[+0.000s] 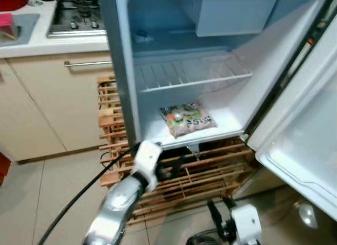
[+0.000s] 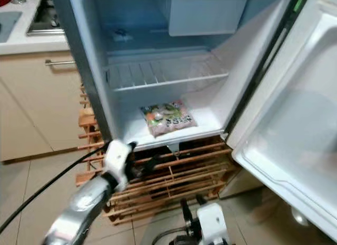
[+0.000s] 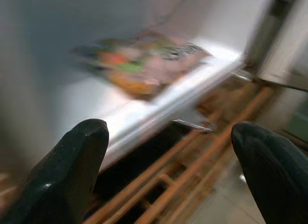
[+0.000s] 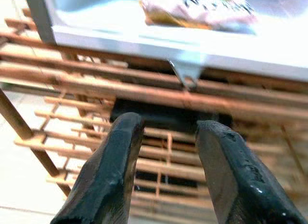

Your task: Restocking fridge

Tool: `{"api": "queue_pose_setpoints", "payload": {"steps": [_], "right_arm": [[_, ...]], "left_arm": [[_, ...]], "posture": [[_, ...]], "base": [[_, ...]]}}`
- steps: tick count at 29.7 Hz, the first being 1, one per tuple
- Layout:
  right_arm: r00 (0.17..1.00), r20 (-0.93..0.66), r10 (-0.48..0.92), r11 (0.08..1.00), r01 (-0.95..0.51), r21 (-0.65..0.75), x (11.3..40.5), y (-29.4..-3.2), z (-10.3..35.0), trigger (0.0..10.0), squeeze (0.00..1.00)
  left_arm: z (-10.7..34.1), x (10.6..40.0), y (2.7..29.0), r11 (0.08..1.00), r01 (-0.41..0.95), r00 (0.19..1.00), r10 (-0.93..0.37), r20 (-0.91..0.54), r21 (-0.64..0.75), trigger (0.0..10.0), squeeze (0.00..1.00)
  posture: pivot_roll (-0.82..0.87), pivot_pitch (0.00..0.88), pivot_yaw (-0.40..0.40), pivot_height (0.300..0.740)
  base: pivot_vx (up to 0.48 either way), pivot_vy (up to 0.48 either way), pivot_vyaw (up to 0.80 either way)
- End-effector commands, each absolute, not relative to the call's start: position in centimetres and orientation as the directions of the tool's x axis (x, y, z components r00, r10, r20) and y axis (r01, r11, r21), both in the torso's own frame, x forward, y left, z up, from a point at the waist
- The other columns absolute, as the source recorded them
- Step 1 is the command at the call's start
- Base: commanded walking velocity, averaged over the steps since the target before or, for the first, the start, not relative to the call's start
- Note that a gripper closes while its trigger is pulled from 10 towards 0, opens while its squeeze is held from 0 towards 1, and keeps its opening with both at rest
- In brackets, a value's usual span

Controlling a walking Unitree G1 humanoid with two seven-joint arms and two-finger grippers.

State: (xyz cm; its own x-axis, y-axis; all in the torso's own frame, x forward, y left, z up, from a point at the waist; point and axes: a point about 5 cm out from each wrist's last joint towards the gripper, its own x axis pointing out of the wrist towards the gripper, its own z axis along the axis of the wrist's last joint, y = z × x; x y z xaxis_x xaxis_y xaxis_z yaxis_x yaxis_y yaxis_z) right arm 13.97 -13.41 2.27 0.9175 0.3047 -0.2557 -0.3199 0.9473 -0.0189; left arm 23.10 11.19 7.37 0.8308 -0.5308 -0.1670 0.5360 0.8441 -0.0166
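Fridge (image 1: 124, 87): door (image 1: 310, 145) swung open toward 3 o'clock; cabinet stands on a wooden slatted rack (image 1: 200, 174).
Food packet (image 1: 188, 118): colourful printed bag, lying flat on the fridge's white floor, below the wire shelf (image 1: 192, 76), toward the front edge. No contact with either gripper.
Wire shelf: bare white grid, mid-height in the cabinet.
Left gripper (image 3: 173, 171): fingers spread wide, nothing between them; held just in front of the fridge's lower front edge, at about 7 o'clock from the packet. Left wrist view is blurred; packet sits beyond the fingertips.
Right gripper (image 4: 166, 137): fingers parted by a narrow gap, nothing held; low, at 6 o'clock from the packet, facing the rack beneath the fridge.
Surroundings: beige cupboard (image 1: 47, 108) and a gas hob (image 1: 76, 16) at 10 o'clock; tiled floor (image 1: 47, 197) below.
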Motion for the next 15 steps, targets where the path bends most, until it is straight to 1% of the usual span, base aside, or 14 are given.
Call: {"api": "queue_pose_setpoints", "payload": {"steps": [1, 3, 5, 6, 8, 9, 10, 11, 13, 14, 15], "right_arm": [[0.913, -0.29, 0.287, 0.953, -0.302, -0.009, 13.6, -13.5, 1.4, 10.0, 0.0], [0.916, -0.277, 0.29, 0.953, -0.302, 0.0, 14.2, -13.1, 1.2, 10.0, 0.0], [0.917, -0.272, 0.294, 0.952, -0.305, 0.001, 14.7, -12.9, 1.2, 10.0, 0.0], [0.919, -0.26, 0.295, 0.953, -0.304, 0.005, 15.1, -12.7, 1.2, 10.0, 0.0], [0.926, -0.242, 0.289, 0.955, -0.295, 0.015, 15.7, -12.4, 1.3, 10.0, 0.0], [0.93, -0.235, 0.282, 0.958, -0.285, 0.021, 15.9, -12.3, 1.3, 10.0, 0.0], [0.934, -0.231, 0.274, 0.961, -0.275, 0.026, 16.3, -12.3, 1.1, 10.0, 0.0], [0.94, -0.229, 0.251, 0.967, -0.254, 0.017, 18.3, -14.5, 1.4, 10.0, 0.0], [0.954, -0.21, 0.216, 0.976, -0.218, 0.015, 21.3, -17.5, 2.6, 10.0, 0.0], [0.965, -0.189, 0.181, 0.983, -0.179, 0.029, 22.8, -18.7, 3.7, 10.0, 0.0], [0.965, -0.189, 0.181, 0.983, -0.179, 0.029, 22.8, -18.7, 3.7, 10.0, 0.0]], "left_arm": [[9.3, 23.1, 11.9, 0.855, 0.518, 0.851, -0.515, -0.107, 0.003, 10.0, 0.0], [9.7, 22.5, 13.0, 0.873, 0.487, 0.869, -0.484, -0.099, 0.007, 10.0, 0.0], [9.7, 22.2, 13.2, 0.876, 0.482, 0.872, -0.479, -0.1, 0.005, 10.0, 0.0], [9.3, 21.6, 13.5, 0.881, 0.473, 0.876, -0.469, -0.11, 0.011, 10.0, 0.0], [8.9, 20.8, 14.5, 0.905, 0.425, 0.898, -0.421, -0.125, 0.0, 10.0, 0.0], [8.7, 20.7, 14.8, 0.914, 0.406, 0.906, -0.403, -0.129, -0.003, 10.0, 0.0], [8.8, 21.0, 15.2, 0.934, 0.358, 0.929, -0.355, -0.105, 0.006, 10.0, 0.0], [8.9, 21.3, 15.4, 0.949, 0.315, 0.944, -0.314, -0.103, -0.012, 10.0, 0.0], [8.9, 21.7, 15.5, 0.961, 0.274, 0.956, -0.276, -0.102, -0.035, 10.0, 0.0], [9.1, 22.3, 15.3, 0.959, 0.282, 0.955, -0.283, -0.088, -0.033, 10.0, 0.0], [9.1, 22.3, 15.3, 0.959, 0.282, 0.955, -0.283, -0.088, -0.033, 10.0, 0.0]], "posture": [[-0.16, 0.0, -0.02, 0.74], [-0.14, 0.0, -0.028, 0.74], [-0.14, 0.0, -0.031, 0.74], [-0.14, 0.0, -0.033, 0.74], [-0.14, 0.0, -0.038, 0.74], [-0.14, 0.0, -0.038, 0.74], [-0.14, 0.0, -0.032, 0.74], [-0.14, 0.0, -0.033, 0.74], [-0.14, 0.0, -0.031, 0.74], [-0.13, 0.0, -0.03, 0.74], [-0.13, 0.0, -0.03, 0.74]], "base": [[0.0, 0.0, 0.0], [0.0, 0.0, 0.0], [0.0, 0.0, 0.0], [0.0, 0.0, 0.0], [0.0, 0.0, 0.0], [0.0, 0.0, 0.0], [0.0, 0.0, 0.0], [0.0, 0.0, 0.0], [0.0, 0.0, 0.0], [0.0, 0.0, 0.0], [0.0, 0.0, 0.0]]}}
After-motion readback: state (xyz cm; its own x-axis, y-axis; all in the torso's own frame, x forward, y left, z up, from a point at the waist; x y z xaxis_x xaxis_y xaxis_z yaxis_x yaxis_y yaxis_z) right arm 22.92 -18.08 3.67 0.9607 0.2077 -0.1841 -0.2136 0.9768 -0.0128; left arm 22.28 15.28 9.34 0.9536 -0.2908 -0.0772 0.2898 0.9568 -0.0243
